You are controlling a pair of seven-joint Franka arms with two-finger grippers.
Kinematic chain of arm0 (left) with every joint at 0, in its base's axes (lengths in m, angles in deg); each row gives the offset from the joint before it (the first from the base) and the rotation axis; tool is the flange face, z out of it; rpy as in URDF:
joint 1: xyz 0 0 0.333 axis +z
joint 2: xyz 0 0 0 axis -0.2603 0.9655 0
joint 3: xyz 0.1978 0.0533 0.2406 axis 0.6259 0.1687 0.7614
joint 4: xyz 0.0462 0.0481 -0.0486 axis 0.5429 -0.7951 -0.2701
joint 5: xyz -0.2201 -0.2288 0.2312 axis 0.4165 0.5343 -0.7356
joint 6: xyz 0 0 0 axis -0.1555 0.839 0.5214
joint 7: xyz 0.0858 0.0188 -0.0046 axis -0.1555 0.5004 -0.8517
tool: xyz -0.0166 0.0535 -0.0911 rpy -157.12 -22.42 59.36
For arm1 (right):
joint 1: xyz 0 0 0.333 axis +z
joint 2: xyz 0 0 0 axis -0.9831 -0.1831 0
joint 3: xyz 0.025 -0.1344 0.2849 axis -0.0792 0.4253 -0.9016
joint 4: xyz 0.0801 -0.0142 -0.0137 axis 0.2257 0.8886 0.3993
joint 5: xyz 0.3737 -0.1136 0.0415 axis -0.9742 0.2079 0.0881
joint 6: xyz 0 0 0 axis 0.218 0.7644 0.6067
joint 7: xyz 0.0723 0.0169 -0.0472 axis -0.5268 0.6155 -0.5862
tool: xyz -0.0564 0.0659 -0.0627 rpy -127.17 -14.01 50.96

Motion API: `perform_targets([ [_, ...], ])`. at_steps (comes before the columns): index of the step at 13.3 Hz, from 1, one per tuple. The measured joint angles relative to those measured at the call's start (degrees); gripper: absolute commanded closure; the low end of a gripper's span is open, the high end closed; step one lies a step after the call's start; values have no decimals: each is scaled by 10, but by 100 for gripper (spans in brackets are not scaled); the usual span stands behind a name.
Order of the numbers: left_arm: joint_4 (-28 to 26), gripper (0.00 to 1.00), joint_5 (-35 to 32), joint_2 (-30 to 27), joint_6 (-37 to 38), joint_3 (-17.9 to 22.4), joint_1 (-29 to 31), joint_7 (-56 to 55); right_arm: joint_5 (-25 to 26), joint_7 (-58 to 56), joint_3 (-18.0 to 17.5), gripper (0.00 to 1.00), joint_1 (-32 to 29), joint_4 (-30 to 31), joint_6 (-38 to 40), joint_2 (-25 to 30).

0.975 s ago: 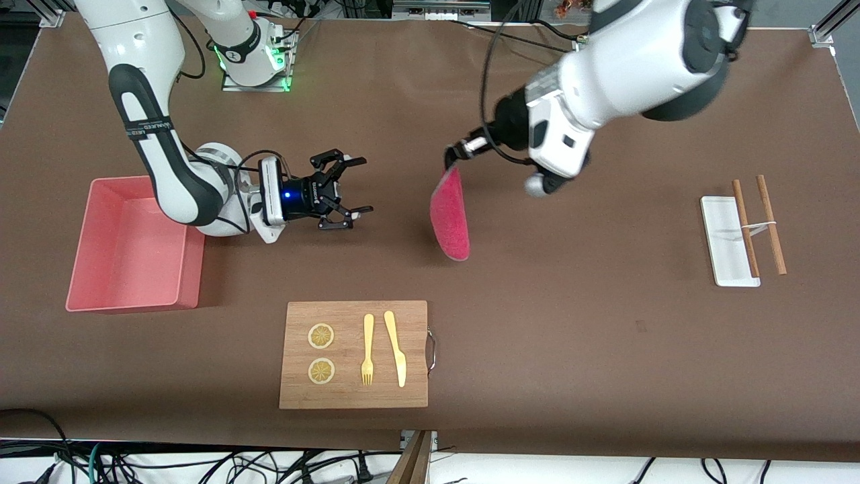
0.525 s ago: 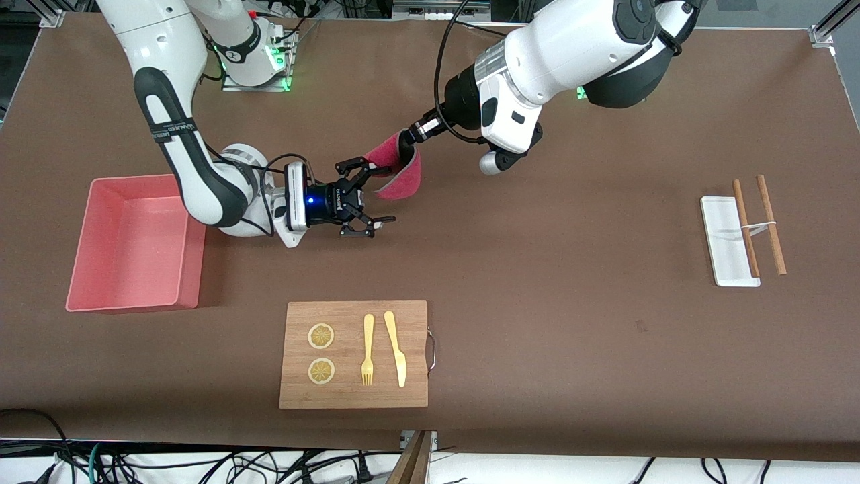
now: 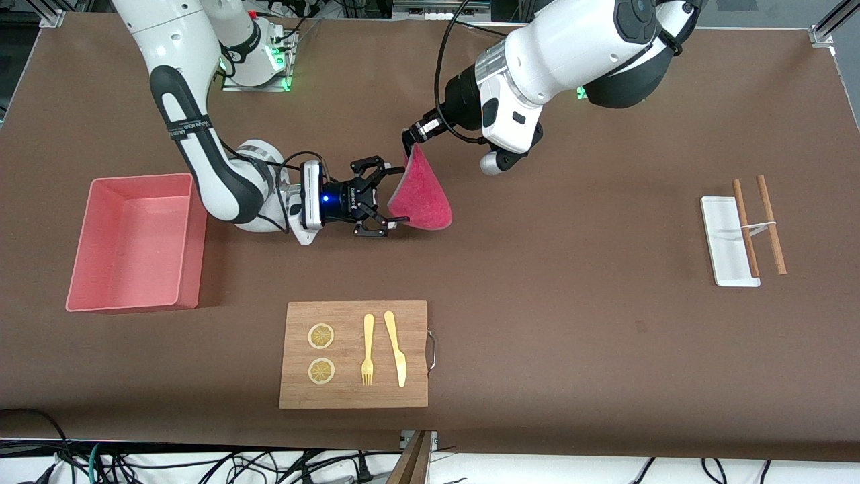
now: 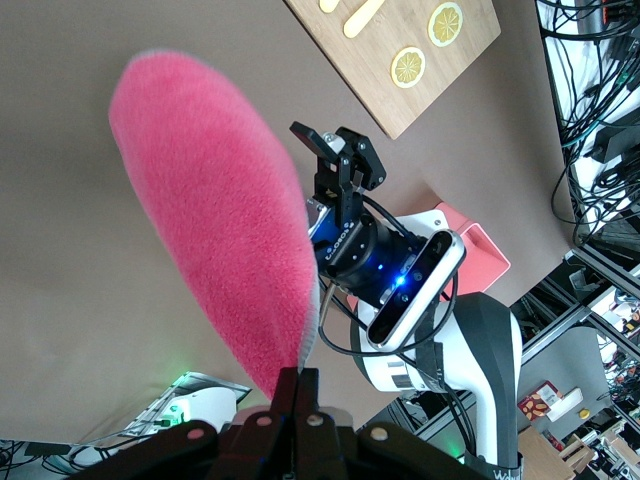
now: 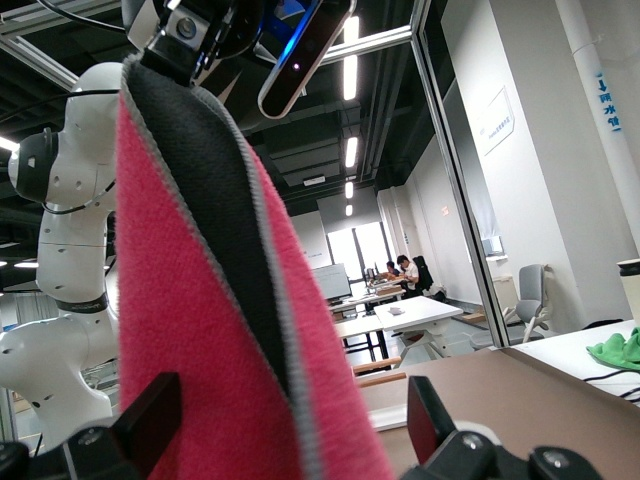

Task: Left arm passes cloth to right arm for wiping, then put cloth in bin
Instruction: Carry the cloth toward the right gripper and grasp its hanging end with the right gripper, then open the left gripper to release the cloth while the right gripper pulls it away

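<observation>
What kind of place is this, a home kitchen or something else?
Most likely a robotics lab, not a kitchen. Two arms are mounted at a brown-covered table with an aluminium frame. Loose cables hang along its edge. The right wrist view shows an open hall with ceiling strip lights and office desks.

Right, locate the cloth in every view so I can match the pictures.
Front view: the cloth hangs from the left pincer over mid-table, just ahead of the open right pincer.
Left wrist view: cloth fills the middle, pinched at its corner by the left pincer.
Right wrist view: cloth close up, pink face and dark backing, between the right pincer's fingers.
Shared landmark: the right pincer.
</observation>
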Motion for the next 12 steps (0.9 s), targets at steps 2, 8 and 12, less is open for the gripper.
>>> perform_targets([
  [2,0,100,0,0,0,0,0,0,-5,0,0,37,2,-5,-6,-3],
  [8,0,100,0,0,0,0,0,0,-40,-16,1,100,8,-13,-7,-10],
  [12,0,100,0,0,0,0,0,0,-41,-17,8,100,8,-13,-7,-10],
])
